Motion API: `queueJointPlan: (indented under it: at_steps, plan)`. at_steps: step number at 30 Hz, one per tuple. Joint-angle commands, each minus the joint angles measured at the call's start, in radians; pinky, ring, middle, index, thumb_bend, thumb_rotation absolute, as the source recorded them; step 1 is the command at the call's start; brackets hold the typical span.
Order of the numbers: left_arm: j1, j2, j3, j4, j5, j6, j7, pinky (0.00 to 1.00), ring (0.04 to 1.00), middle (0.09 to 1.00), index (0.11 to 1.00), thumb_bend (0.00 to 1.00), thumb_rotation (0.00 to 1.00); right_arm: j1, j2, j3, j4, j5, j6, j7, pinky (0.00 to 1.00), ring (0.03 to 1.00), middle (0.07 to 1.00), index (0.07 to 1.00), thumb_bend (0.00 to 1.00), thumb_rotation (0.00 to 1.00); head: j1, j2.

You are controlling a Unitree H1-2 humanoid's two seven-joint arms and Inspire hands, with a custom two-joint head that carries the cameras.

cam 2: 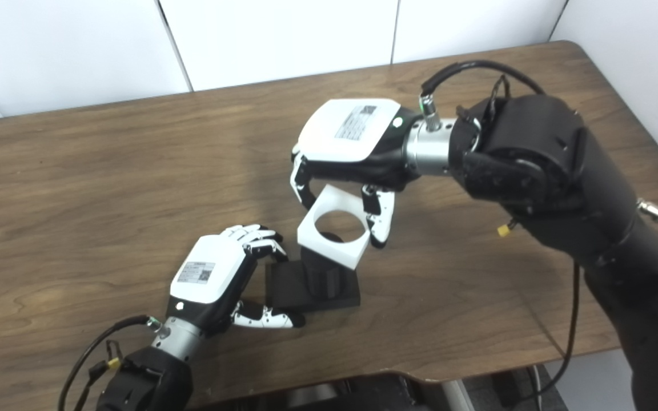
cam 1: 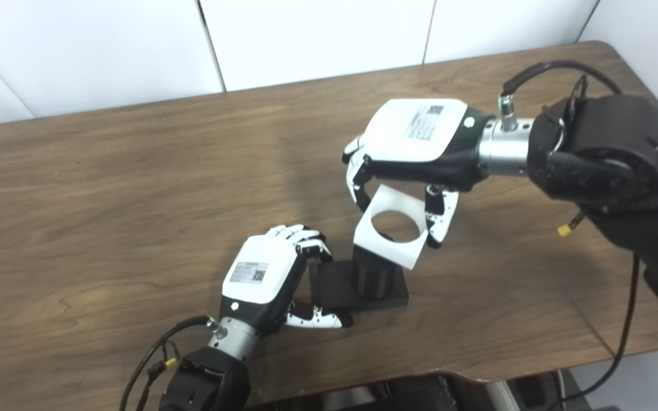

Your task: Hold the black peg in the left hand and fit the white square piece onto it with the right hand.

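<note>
Black and squat, the peg [cam 1: 372, 278] stands upright on its flat square base [cam 1: 337, 292], which rests on the surface [cam 1: 106, 217] near the middle of the front edge. Tilted over the peg's top, the white square piece [cam 1: 390, 228] hangs with its round hole facing up; its lower corner overlaps the peg's upper rim in both views, though whether the two touch cannot be told. The right hand [cam 1: 414, 145] holds the piece from above, fingers [cam 1: 357, 177] closed on its far-left side and the thumb pressed against its right edge. The left hand [cam 1: 266, 279] lies at the base's left side, fingers [cam 1: 300, 237] curled over the base's far-left corner and the thumb stretched along its front edge, gripping it. Behind each wrist a black cable loops away, and the right arm's dark forearm crosses the surface's right end. White wall panels stand beyond the far edge.
</note>
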Motion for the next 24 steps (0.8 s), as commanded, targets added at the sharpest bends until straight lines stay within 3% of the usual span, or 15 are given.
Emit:
queueJointPlan:
  at_steps: [1,24]
  plan:
    - [-0.001,0.002,-0.006,0.017,0.025,0.006,-0.030,0.85,0.838,0.787,0.487,0.52,0.05,-0.023,0.001,-0.010,-0.007,-0.010,-0.011,-0.012,0.84,0.880,0.747,0.481,0.53,0.13,0.005,0.003]
    - [0.004,-0.013,-0.009,0.002,0.049,0.013,-0.053,0.85,0.842,0.789,0.487,0.52,0.05,0.046,0.053,0.000,0.040,-0.060,-0.051,-0.069,0.85,0.872,0.749,0.481,0.53,0.13,0.023,0.009]
